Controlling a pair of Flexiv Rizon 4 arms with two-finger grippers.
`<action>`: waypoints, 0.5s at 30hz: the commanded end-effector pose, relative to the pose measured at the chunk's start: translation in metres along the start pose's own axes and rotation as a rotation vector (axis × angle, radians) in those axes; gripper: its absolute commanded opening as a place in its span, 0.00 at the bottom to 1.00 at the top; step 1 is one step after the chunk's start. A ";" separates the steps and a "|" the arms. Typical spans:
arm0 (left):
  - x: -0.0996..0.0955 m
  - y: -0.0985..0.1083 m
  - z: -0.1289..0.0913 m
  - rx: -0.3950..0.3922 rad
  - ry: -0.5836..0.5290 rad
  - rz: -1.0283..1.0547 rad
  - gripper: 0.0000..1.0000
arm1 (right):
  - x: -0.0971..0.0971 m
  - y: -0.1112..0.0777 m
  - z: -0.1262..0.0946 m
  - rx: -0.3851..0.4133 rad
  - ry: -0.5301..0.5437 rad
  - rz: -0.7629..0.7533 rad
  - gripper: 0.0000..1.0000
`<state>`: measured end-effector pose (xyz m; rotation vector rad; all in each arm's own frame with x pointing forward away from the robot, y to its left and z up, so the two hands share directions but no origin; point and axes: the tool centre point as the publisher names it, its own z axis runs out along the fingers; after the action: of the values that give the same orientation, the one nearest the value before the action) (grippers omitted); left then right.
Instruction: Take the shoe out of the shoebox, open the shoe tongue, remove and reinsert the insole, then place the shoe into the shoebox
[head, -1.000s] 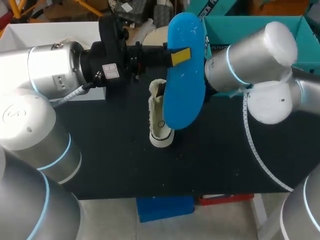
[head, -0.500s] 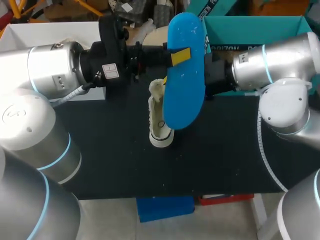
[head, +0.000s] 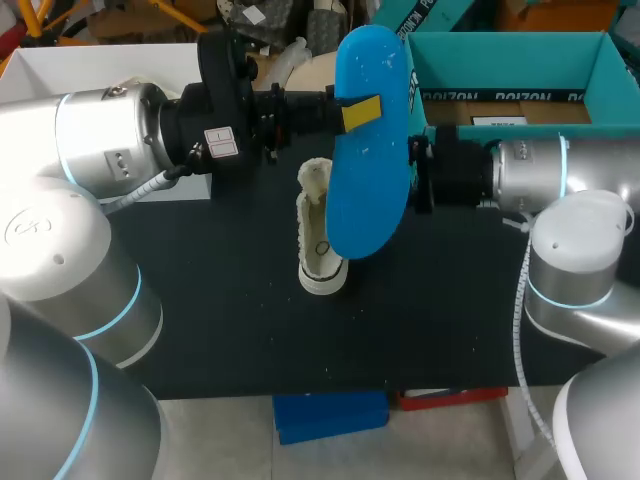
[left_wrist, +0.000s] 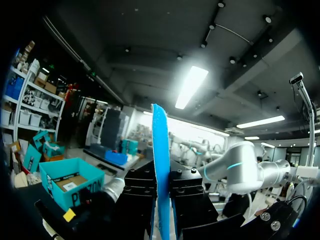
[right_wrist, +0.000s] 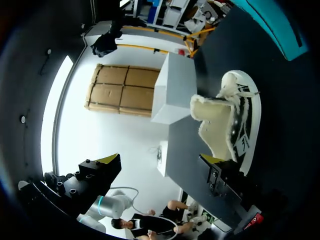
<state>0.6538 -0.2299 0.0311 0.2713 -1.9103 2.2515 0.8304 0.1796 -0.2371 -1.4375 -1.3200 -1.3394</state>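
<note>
My left gripper holds a blue insole up in the air over the table, shut on it. In the left wrist view the insole stands edge-on between the black fingers of the left gripper. A white shoe with fleece lining lies on the black table, partly hidden behind the insole. My right arm reaches in level, its fingers hidden behind the insole. In the right wrist view the right gripper stands wide open, with the shoe ahead of it and untouched.
The teal shoebox stands open at the back right, also seen as the teal box in the left wrist view. A white box sits at the back left. Bare black table stretches in front of the shoe.
My right arm has turned and now lies level behind the insole. The left arm and the insole have kept still, and the shoe has not moved.
</note>
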 end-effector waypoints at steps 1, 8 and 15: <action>0.002 0.001 0.000 0.000 -0.003 0.001 0.00 | 0.000 -0.005 -0.002 -0.024 0.156 -0.031 1.00; -0.008 0.011 0.005 0.027 0.037 0.151 0.00 | 0.000 -0.005 -0.002 -0.024 0.156 -0.031 1.00; -0.027 0.064 0.004 -0.013 0.063 0.218 0.00 | 0.000 -0.005 -0.002 -0.024 0.156 -0.031 1.00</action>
<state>0.6612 -0.2368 -0.0067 -0.0271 -2.0047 2.3587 0.8245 0.1774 -0.2376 -1.3029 -1.2325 -1.4606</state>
